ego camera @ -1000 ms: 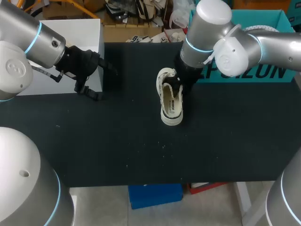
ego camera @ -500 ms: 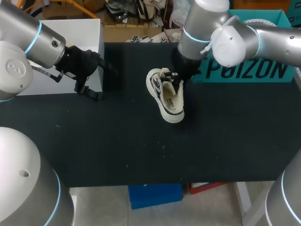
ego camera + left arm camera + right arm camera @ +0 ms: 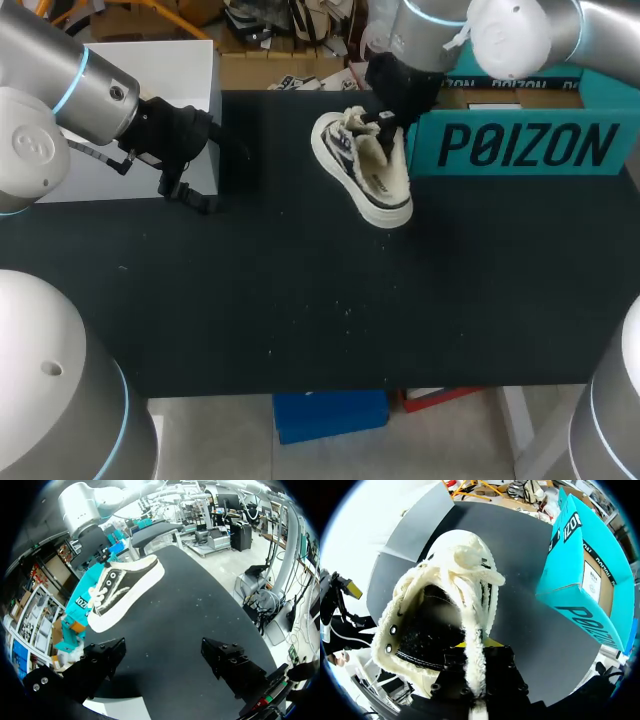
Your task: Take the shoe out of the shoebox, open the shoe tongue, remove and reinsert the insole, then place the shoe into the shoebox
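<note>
Shoe point(image 3: 365, 170): held tilted, apparently lifted off the table point(image 3: 300, 320), just beside the left front corner of the shoebox point(image 3: 520, 148) and outside it. The fleece-lined opening faced up toward your right wrist. Long axis: slanted, far end toward the left, near end toward the box front

Right gripper point(image 3: 388, 118): over the shoe's far end, clenched on the fleecy collar, so you held the shoe by that edge alone

Governing relation: the box's open top lay to the right of the shoe and beyond it, with the front wall between them. By my judgement, a return to the box would need the shoe raised over that rim and its slant turned along the box

Left gripper point(image 3: 165, 662): released, nothing between its fingers, well apart at the left near a white box point(image 3: 150, 90). Your right arm was far nearer

Room: bare table to the near side and left, box wall close on the right
</note>
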